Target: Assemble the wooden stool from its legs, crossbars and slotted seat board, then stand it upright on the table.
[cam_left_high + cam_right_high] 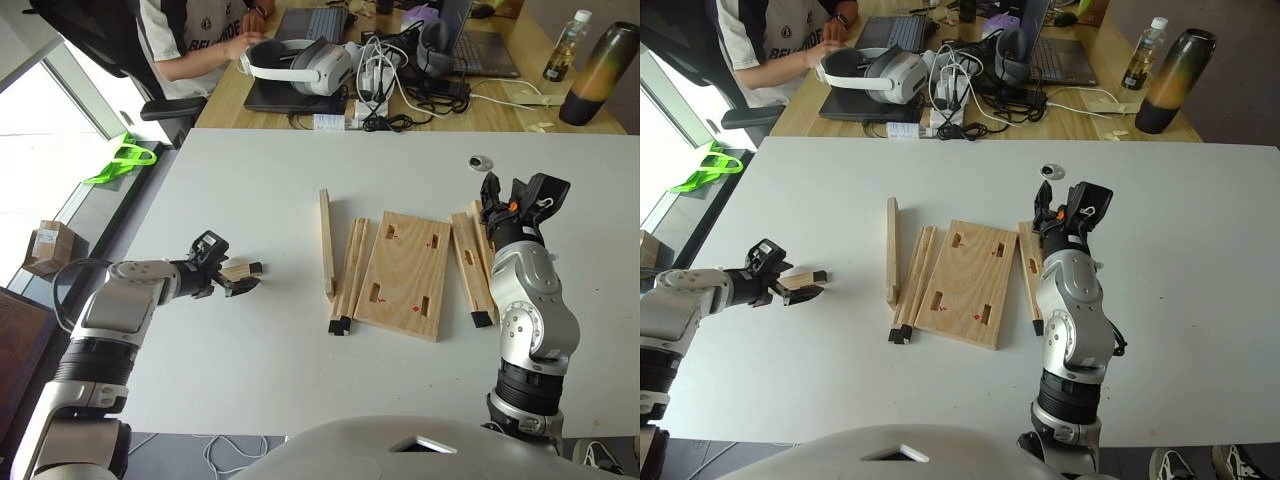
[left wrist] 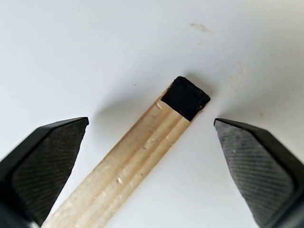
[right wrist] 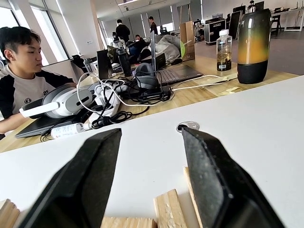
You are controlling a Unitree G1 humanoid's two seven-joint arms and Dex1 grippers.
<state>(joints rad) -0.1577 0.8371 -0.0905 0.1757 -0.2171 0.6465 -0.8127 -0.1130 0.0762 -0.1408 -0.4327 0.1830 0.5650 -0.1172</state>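
A short wooden piece (image 1: pixel 245 269) with a black end cap (image 2: pixel 185 97) lies on the white table (image 1: pixel 250 380) at the left. My left gripper (image 1: pixel 238 278) is open around it, with a finger (image 2: pixel 47 156) on either side and neither touching it. The slotted seat board (image 1: pixel 405 272) lies flat in the middle. Two long wooden pieces (image 1: pixel 326 243) (image 1: pixel 350 270) lie along its left side, and more legs (image 1: pixel 470 265) along its right. My right gripper (image 1: pixel 503 192) is open, low over the far ends of those right-hand legs (image 3: pixel 166 209), with nothing held.
A round cable grommet (image 1: pixel 481 160) sits in the table just beyond the right gripper. Behind the table is a wooden desk (image 1: pixel 520 110) with a headset (image 1: pixel 295 62), laptops, cables, a bottle (image 1: pixel 566 45) and a dark tumbler (image 1: pixel 598 75). A green bag (image 1: pixel 120 160) lies on the window ledge at left.
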